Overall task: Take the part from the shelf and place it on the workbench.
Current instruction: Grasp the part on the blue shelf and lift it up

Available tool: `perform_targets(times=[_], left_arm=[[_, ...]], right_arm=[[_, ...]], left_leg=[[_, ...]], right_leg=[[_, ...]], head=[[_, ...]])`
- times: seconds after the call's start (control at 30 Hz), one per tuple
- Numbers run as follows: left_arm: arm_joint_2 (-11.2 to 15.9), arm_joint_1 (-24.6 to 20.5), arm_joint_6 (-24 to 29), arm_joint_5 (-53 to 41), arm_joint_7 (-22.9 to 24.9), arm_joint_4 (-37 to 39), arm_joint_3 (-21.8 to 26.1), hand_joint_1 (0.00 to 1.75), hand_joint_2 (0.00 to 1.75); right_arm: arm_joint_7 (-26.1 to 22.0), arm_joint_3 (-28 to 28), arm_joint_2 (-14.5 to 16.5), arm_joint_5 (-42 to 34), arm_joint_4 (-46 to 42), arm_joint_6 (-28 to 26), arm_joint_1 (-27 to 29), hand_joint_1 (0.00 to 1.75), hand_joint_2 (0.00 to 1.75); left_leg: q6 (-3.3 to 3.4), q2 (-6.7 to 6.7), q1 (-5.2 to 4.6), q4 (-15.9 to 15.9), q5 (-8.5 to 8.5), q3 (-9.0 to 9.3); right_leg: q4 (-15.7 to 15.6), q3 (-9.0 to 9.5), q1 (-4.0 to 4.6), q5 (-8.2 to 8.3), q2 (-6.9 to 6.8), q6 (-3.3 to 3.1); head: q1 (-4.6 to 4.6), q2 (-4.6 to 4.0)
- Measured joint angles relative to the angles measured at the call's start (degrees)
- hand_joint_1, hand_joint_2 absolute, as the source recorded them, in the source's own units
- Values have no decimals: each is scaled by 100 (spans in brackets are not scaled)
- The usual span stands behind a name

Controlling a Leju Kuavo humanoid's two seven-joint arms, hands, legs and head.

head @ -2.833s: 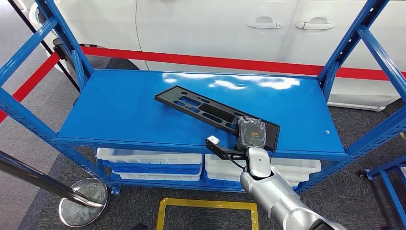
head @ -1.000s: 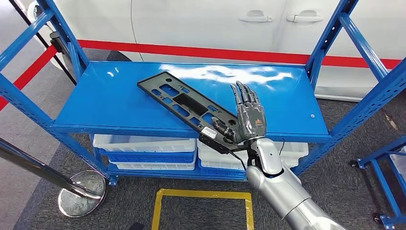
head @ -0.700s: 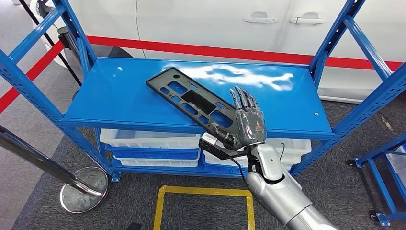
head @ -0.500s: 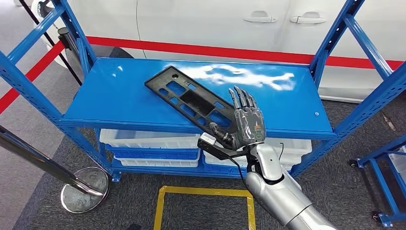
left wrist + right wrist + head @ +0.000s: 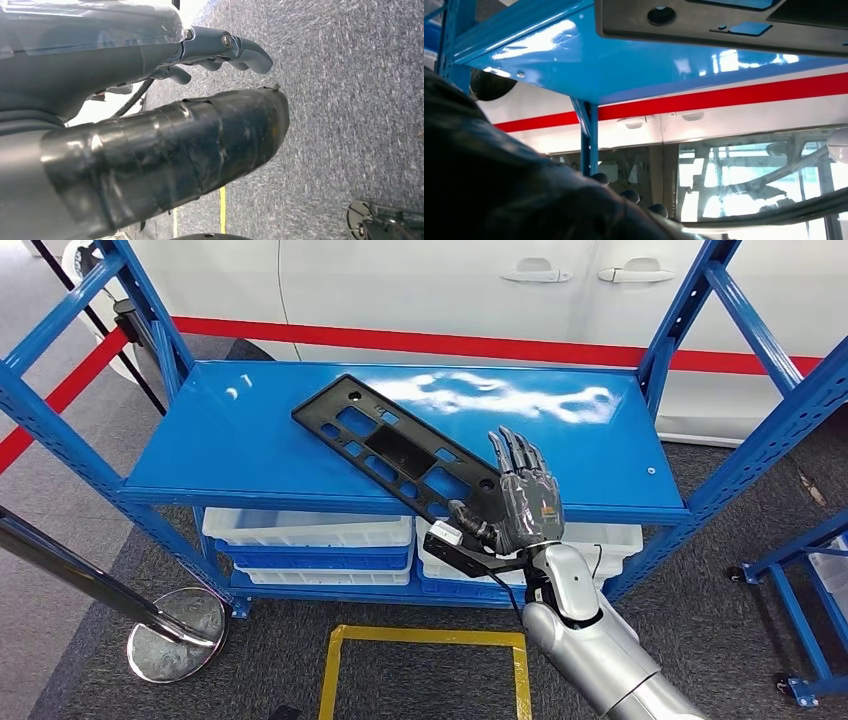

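Black plastic part: the long flat black plastic panel with cut-outs (image 5: 398, 451) lies slantwise over the blue metal shelf deck (image 5: 240, 440), its near end past the front edge.
Right hand: the dark many-fingered right hand (image 5: 520, 502) is open beside that near end, fingers stretched out (the panel also shows from above in the right wrist view (image 5: 724, 22)).
Left hand: the left hand (image 5: 150, 110) hangs over grey carpet (image 5: 350, 100), fingers stretched out, holding nothing.
Below the deck: white plastic bins (image 5: 310, 532) sit on the lower level.
Behind: a white car (image 5: 450, 290) and a red barrier tape (image 5: 420, 342).
Floor: a yellow taped outline (image 5: 430, 640).
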Motion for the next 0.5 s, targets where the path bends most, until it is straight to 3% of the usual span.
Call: perform_targets(times=[0.13,0.5], left_arm=[[0,0,-5,-9,3,0,21,0,0],[-10,-1,5,42,-8,0,238,0,0]], right_arm=[[-24,1,-21,-29,-98,48,125,0,175],[-251,588,-205,-254,-1106,403,1351,0,175]], left_leg=[[-4,0,-1,9,3,-6],[-2,-2,-7,16,-5,-18]], right_leg=[[0,1,-3,7,-2,-6],[-2,-4,-11,6,-9,-4]], head=[[0,0],[0,0]])
